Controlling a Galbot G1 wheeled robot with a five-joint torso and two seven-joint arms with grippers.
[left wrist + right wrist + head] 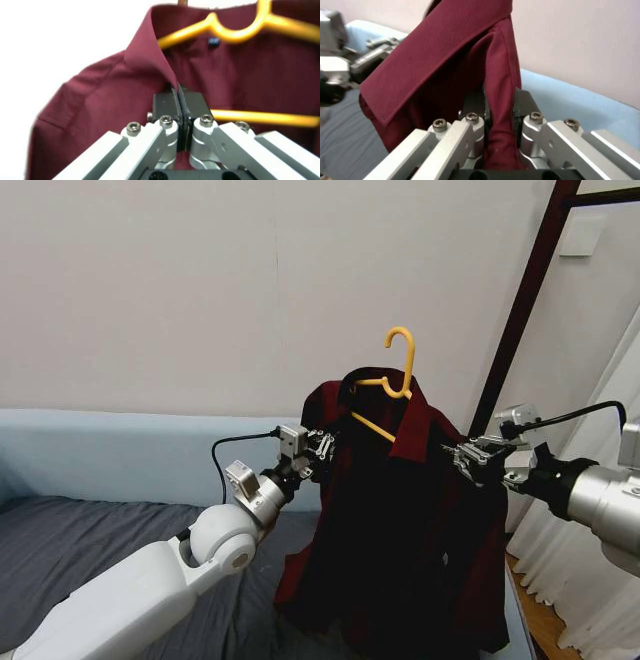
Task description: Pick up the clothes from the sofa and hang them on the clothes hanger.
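One maroon shirt up in air over sofa, draped on one yellow hanger, hook poking above collar. Two grippers on it: left gripper at front edge just below collar, jaws clamped tight on fabric; right gripper at opposite edge, jaws pinching fold of cloth. Hem hangs close to grey seat cushion.

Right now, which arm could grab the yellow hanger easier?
Probably left: the left gripper, shut on the shirt collar, has the hanger right ahead; the right gripper clamps the shirt's far side.
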